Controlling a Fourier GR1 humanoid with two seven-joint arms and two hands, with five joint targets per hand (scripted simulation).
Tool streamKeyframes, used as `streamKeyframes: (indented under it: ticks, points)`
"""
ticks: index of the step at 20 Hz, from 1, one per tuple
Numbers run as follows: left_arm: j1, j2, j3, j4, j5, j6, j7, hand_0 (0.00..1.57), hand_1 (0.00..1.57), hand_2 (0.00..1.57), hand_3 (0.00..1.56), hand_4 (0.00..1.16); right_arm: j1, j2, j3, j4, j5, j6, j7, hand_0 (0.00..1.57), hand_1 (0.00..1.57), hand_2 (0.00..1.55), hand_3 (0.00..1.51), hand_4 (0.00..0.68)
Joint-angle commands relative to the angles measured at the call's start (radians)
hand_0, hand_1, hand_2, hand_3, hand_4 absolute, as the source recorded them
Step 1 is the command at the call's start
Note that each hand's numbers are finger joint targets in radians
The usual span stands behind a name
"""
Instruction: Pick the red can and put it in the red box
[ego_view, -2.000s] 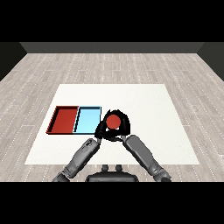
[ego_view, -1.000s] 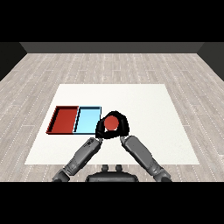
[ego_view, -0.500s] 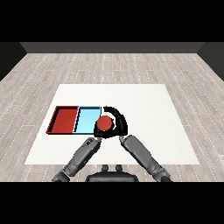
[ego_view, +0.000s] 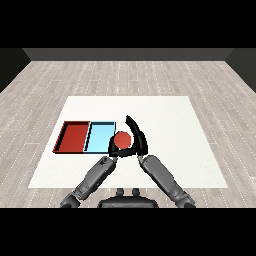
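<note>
While we look down across the broad white rectangular table (ego_view: 165, 115), which lies on a pale grey plank floor (ego_view: 125, 75), we see two shallow trays side by side near its left part: a red rectangular tray (ego_view: 74, 137) on the outside and a light blue rectangular tray (ego_view: 100, 137) touching its right edge. Both grey forearms reach in from below and meet close to the middle of the table. Our right hand (ego_view: 136, 142), black and curved, is open beside the small round red can (ego_view: 122, 140), its fingers pointing away to the far side, so that it has let go of the can. That can sits just beside the right edge of the light blue tray, partly overlapping it in this view, and apart from the red tray. Our left hand (ego_view: 111, 154) is mostly hidden below the can, and we cannot tell how its fingers stand.
</note>
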Motion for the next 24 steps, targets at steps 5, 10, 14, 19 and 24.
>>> streamKeyframes:
  ticks: [5, 10, 14, 19, 24]
  points:
    - [0.102, 0.001, 0.005, -0.131, -0.096, -0.011, 0.058, 1.57, 1.57, 1.57, 1.48, 1.13, 0.055, -0.004, -0.064, -0.071, 0.026, 0.083, 0.046, 0.00, 0.00, 0.00, 0.00, 0.000]
    - [0.023, 0.008, 0.112, -0.091, -0.102, -0.031, 0.094, 1.57, 1.57, 1.56, 1.46, 1.13, 0.150, -0.034, -0.129, -0.158, -0.030, 0.160, 0.008, 0.00, 0.00, 0.00, 0.00, 0.000]
    - [0.029, 0.041, 0.134, -0.112, -0.119, -0.059, 0.096, 1.57, 1.57, 1.56, 1.47, 1.13, 0.279, -0.098, -0.144, -0.293, -0.042, 0.202, -0.002, 0.00, 0.00, 0.00, 0.00, 0.000]
    - [0.049, 0.122, 0.230, -0.145, -0.090, -0.105, 0.106, 1.57, 1.57, 1.57, 1.48, 1.14, 0.362, -0.176, -0.248, -0.414, -0.103, 0.251, 0.026, 0.00, 0.00, 0.00, 0.00, 0.000]
    - [0.023, 0.249, 0.296, -0.199, -0.141, -0.064, 0.242, 1.57, 1.57, 1.57, 1.48, 1.14, 0.415, -0.183, -0.275, -0.463, -0.108, 0.253, 0.047, 0.00, 0.00, 0.00, 0.00, 0.000]
